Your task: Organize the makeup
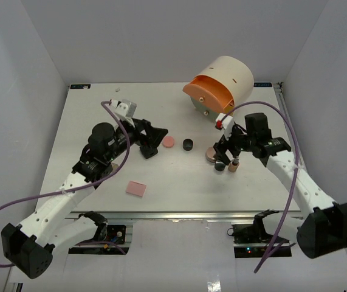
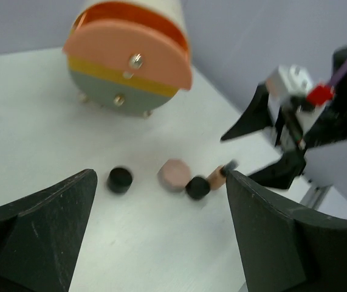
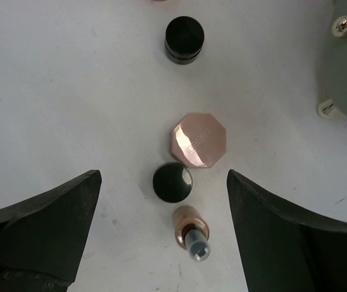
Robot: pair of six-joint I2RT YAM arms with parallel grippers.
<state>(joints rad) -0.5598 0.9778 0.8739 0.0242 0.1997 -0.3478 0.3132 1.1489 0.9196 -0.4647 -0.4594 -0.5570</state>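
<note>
Several makeup pieces lie on the white table. A pink round compact (image 1: 169, 142) rests just right of my open left gripper (image 1: 155, 142), with a black jar (image 1: 188, 144) beyond it. A flat pink square (image 1: 135, 188) lies near the front edge. My right gripper (image 3: 162, 182) hangs open above a row of three: a rose-beige octagonal compact (image 3: 200, 139), a second black jar (image 3: 172, 182) and a tan lipstick tube (image 3: 191, 231). Nothing is held by either gripper. The left wrist view shows my left gripper (image 2: 155, 194) open, facing the same compact (image 2: 174, 175) and jars.
The big cream cylinder organizer (image 1: 219, 82) lies at the back right with its orange, yellow and grey drawer fronts facing forward; its grey front (image 3: 346, 55) is close to my right gripper. The table's metal front rail (image 1: 179, 214) runs between the arm bases.
</note>
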